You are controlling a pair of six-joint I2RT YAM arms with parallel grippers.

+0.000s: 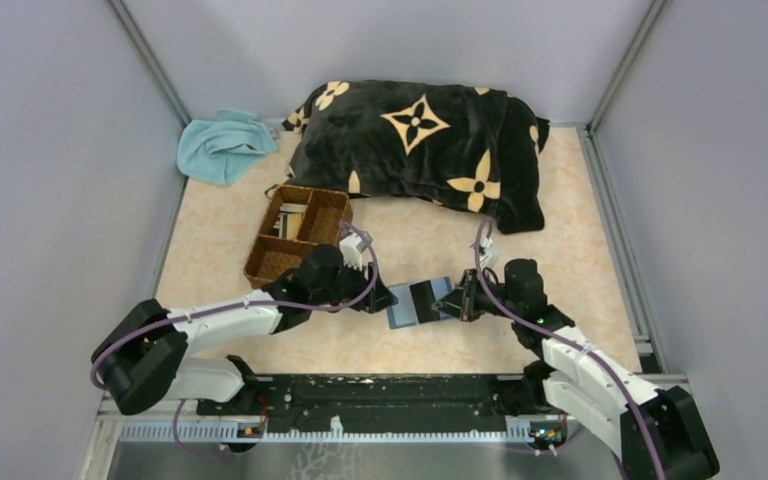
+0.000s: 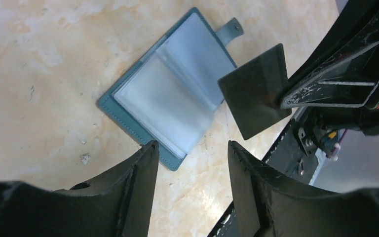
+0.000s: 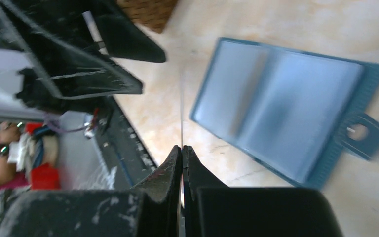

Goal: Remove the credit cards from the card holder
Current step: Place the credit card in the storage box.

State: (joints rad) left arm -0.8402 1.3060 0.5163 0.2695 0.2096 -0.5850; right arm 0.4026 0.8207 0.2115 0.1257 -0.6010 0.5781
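1. Left wrist view: the card holder [image 2: 170, 101] lies open and flat on the worktop [image 2: 44, 74], pale sleeves up, clasp tab on its far-right edge.
2. Right tool [image 3: 182, 153] is clamped on a dark card [image 2: 255, 91]. The card is held clear of the holder, above it. In the right wrist view it shows edge-on as a thin line between the closed fingers.
3. Left tool [image 2: 192, 148] has its jaws apart at moderate width with nothing between them. It hovers over the holder's near edge, and I see no contact.
4. Step in hand, as I read it: one card is extracted and mid-air, not yet set down.
5. Next move probably calls for the right tool to pass the card to the left tool, then release.
6. Can't tell whether the sleeves hold more credit cards; they look pale and blurred.
7. If more remain, the left tool likely has to pin the holder so it doesn't slide during the next pull.
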